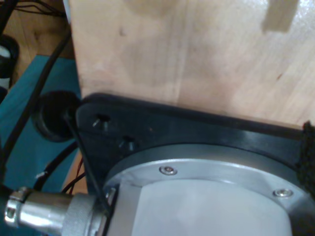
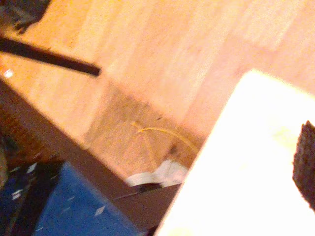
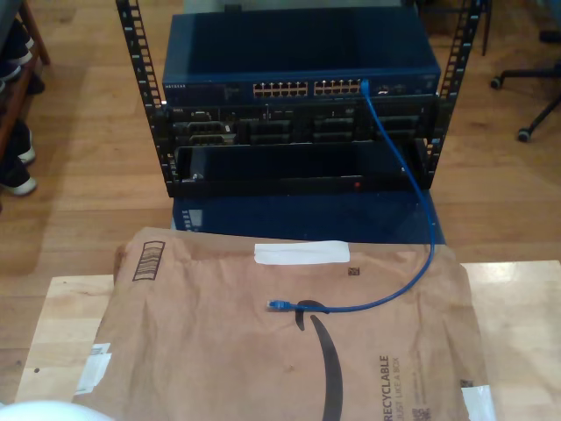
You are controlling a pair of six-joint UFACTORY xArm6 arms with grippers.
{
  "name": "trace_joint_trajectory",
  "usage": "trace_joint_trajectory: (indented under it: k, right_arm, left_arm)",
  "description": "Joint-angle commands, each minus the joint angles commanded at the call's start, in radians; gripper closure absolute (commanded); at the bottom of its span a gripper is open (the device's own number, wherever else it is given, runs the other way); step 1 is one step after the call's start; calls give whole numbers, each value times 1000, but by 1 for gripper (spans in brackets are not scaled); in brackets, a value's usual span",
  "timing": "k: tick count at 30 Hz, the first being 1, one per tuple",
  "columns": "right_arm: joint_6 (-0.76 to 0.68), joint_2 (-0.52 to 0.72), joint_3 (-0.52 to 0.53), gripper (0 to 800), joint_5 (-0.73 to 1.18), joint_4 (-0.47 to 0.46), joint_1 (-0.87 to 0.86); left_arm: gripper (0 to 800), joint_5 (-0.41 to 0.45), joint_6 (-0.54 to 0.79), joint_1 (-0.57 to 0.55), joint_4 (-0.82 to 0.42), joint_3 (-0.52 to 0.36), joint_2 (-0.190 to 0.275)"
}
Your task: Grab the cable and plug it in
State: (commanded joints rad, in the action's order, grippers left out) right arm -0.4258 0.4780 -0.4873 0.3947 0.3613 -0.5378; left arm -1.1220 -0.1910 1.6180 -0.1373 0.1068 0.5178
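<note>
The cable point(image 3: 412, 210) has one end plugged into the blue switch point(image 3: 298, 61) in the rack; its free plug point(image 3: 277, 304) lies on the brown paper point(image 3: 263, 351) covering my worktop point(image 3: 61, 324). I cannot tell how my first or second gripper's jaws stand.

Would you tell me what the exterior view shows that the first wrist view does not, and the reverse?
Exterior view: the cable, one end in the blue switch, its free plug lying on a brown paper mailer. First wrist view: a black mounting plate, a silver flange and a metal connector. Both: light wood, likely the tabletop.
</note>
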Motion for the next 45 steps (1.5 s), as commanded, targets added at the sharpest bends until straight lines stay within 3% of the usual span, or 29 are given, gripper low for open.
trace_joint_trajectory:
  k: [5,9,17,21,27,33,40,45]
  right_arm:
    - [161,138,29,8,362,-34,-342]
    - [236,201,52,7,539,-157,-580]
    - [333,235,61,7,674,-244,-744]
    - [362,256,157,7,747,-301,-807]
    - [364,250,281,8,729,-331,-813]
    - [362,233,416,8,554,-353,-815]
    - [362,138,454,3,476,-353,-844]
    - [364,140,466,3,470,-353,-861]
  left_arm:
    - [0,0,0,0,0,0,0]
    - [0,0,0,0,0,0,0]
    - [0,0,0,2,0,0,0]
    - [0,2,0,0,0,0,0]
    - [0,2,0,0,0,0,0]
    - [0,0,0,2,0,0,0]
    - [0,0,0,2,0,0,0]
    - [0,0,0,0,0,0,0]
